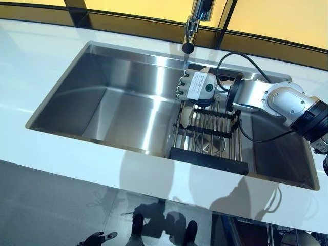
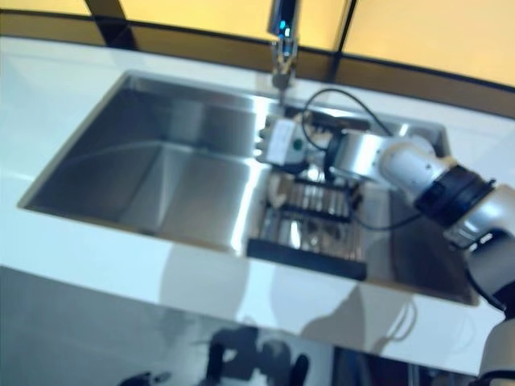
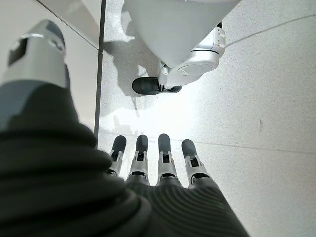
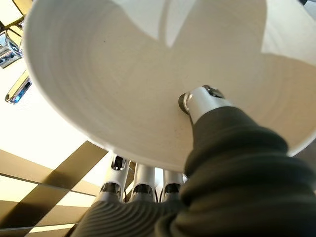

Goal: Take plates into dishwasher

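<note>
Right wrist view | right robot hand (image 4: 207, 148) pinches pale plate (image 4: 123, 74) | apparently over sink rack (image 1: 210, 138) — left robot hand (image 3: 153, 163) straight-fingered, idle

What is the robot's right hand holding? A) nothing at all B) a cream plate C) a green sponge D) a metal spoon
B: in the right wrist view the right hand pinches a cream plate, thumb on its face and fingers behind its rim, above the rack in the sink.
</note>
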`<state>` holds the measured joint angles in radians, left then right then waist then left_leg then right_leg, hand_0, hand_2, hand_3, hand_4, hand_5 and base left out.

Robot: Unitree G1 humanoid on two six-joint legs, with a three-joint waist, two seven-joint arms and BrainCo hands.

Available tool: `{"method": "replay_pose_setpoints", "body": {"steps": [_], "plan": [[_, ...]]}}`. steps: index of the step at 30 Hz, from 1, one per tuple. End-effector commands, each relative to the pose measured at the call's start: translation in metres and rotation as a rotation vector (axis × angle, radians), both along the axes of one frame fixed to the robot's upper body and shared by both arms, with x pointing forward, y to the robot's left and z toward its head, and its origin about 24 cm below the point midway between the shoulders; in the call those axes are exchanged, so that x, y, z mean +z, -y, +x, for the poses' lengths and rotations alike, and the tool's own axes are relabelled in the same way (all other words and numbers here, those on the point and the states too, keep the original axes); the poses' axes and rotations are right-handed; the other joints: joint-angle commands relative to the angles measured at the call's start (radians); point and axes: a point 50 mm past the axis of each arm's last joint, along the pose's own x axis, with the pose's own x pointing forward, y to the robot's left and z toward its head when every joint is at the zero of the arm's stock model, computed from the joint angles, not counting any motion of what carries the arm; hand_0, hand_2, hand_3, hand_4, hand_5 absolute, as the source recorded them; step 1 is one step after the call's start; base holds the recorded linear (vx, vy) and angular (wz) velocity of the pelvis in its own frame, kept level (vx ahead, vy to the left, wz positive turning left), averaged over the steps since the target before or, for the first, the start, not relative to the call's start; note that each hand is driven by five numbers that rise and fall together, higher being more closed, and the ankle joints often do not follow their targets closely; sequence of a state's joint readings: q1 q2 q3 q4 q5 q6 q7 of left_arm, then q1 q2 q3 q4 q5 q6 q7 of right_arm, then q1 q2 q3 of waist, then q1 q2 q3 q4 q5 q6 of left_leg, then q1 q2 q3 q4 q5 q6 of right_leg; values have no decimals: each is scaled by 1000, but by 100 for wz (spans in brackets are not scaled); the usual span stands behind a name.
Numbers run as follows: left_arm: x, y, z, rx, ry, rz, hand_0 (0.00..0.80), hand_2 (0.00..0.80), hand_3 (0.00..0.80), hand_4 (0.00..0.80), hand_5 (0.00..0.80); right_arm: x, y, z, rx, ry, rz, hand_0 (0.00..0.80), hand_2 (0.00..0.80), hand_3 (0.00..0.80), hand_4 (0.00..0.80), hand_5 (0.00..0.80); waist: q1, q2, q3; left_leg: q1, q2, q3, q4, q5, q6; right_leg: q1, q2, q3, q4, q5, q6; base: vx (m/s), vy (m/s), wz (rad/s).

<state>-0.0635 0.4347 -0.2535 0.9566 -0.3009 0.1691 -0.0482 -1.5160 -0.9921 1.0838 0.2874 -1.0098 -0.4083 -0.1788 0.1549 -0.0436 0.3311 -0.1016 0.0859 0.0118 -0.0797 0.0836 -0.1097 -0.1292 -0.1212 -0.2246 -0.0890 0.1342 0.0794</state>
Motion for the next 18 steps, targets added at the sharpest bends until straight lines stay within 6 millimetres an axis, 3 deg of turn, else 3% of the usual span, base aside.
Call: {"method": "replay_pose_setpoints", "body": {"steps": [1,18], "plan": [[7,-7,9,-3,27,7,0,0,0,0,0,35,8,3,-86,157,-10,800,800,800,800,800,37,-29,15,-54,-46,-15,-8,5,34,11,-10,-49,2,-20,55,0,0,0],[4,-11,1,-10,7,25,0,0,0,0,0,42,21,4,-115,213,0,800,800,800,800,800,22,-43,-25,-25,-46,-3,-8,-2,36,35,-10,-39,2,-22,59,0,0,0]]}}
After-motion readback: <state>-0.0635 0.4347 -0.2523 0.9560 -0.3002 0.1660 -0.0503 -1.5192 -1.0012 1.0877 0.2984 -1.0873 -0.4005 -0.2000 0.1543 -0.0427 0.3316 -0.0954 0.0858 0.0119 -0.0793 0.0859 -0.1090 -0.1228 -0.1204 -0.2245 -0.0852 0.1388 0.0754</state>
